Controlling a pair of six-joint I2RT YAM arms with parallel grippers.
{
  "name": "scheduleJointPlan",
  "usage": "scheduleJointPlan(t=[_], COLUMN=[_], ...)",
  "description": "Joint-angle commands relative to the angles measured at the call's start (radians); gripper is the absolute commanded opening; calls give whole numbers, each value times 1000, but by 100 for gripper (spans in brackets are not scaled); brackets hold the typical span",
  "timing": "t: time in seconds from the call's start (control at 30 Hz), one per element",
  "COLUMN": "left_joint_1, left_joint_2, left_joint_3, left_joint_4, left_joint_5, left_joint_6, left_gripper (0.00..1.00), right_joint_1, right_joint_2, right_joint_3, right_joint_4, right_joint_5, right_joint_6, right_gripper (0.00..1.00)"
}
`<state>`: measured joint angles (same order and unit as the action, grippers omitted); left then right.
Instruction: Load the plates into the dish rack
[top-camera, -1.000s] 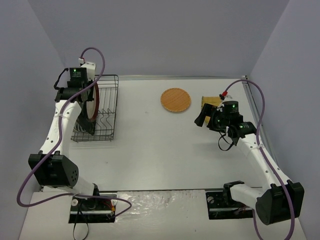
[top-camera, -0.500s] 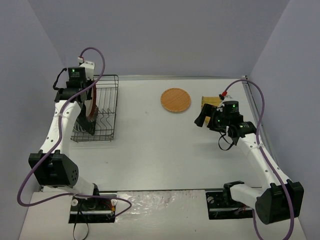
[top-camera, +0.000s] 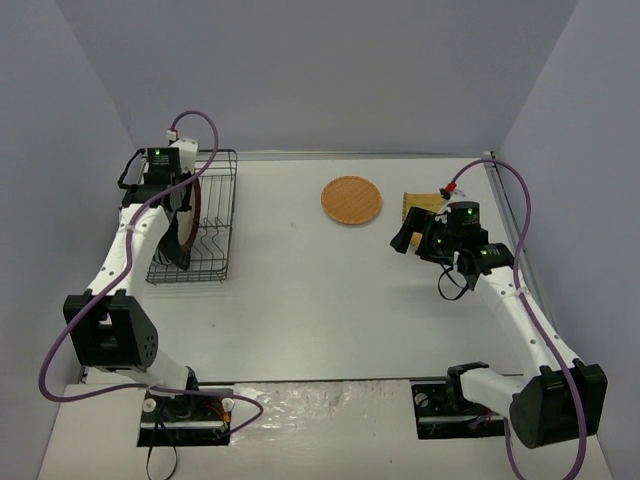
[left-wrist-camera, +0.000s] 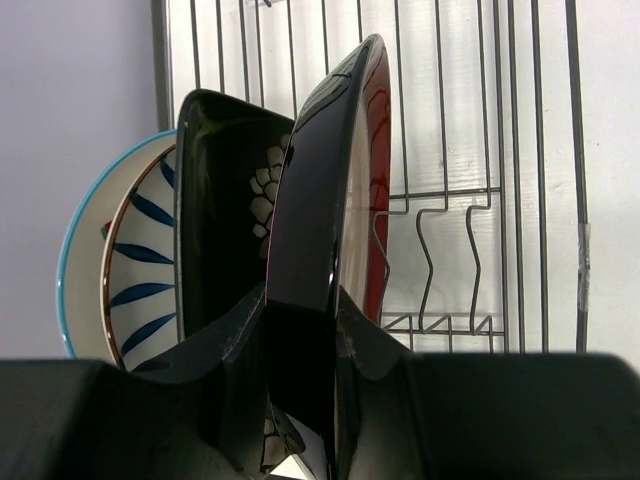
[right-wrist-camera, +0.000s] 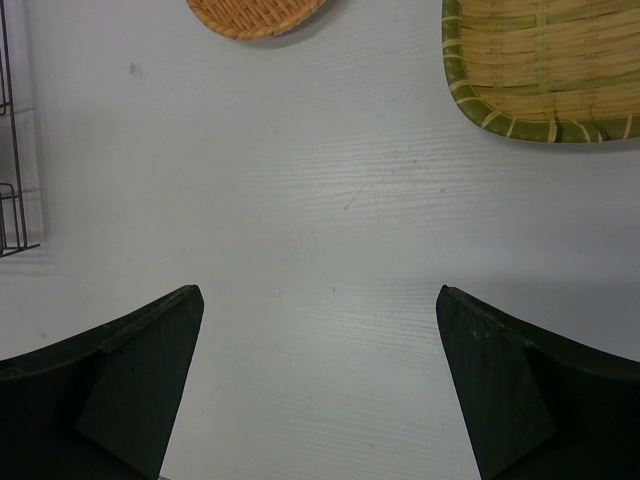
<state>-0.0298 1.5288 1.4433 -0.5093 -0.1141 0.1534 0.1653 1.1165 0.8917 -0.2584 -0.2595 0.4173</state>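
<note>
A pale grey worktop (top-camera: 320, 300) sits between plain lavender walls. The left gripper (left-wrist-camera: 300, 310) hangs over the black wire dish rack (top-camera: 215, 250). Its jaws are closed tight on the rim of the red-rimmed plate (left-wrist-camera: 320, 180), which stands on edge and reaches away from the fingers into the rack. I cannot tell whether the plate's far edge sits between the prongs. Just left of the gripper's plate, and seemingly leaning against it, stands a dark square plate (left-wrist-camera: 225, 200) with a white flower pattern. Left of that is a striped plate (left-wrist-camera: 140, 260), white with dark radial stripes. The rack's bare wires and prongs lie to the gripper's right.

The right gripper (right-wrist-camera: 320, 295) hovers over bare worktop, its jaws spread wide with nothing between them. The orange plate (right-wrist-camera: 255, 15) lies flat ahead of it to the left. The yellow-green plate (right-wrist-camera: 545, 65) lies flat ahead to the right, and the two are apart.
</note>
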Motion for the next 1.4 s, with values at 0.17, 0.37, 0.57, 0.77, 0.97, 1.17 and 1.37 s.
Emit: scheduleJointPlan(t=[0.17, 0.37, 0.57, 0.77, 0.97, 1.17, 1.37], left_joint_1=[66, 89, 88, 88, 87, 75, 39], left_joint_2=[-65, -96, -120, -166, -228, -282, -364], left_joint_3=[-47, -100, -94, -49, 21, 31, -41], left_joint_4=[177, 216, 209, 173, 100, 20, -30], left_joint_5=[34, 50, 39, 42, 93, 177, 304], left_joint_6=[-76, -131, -141, -185, -280, -371, -476], left_gripper=[0, 20, 55, 85, 95, 97, 97], right_joint_1=[-7, -9, -14, -23, -61, -213, -340], right_joint_2=[2, 0, -6, -17, -1, 68, 159], right_joint_3=[11, 1, -12, -16, -50, -138, -224], right_joint_4=[28, 28, 30, 30, 43, 159, 332], right_joint_5=[-15, 1, 50, 131, 255, 177, 105], right_joint_6=[-9, -3, 28, 84, 221, 335, 408], right_gripper=[100, 100, 100, 100, 98, 96, 92])
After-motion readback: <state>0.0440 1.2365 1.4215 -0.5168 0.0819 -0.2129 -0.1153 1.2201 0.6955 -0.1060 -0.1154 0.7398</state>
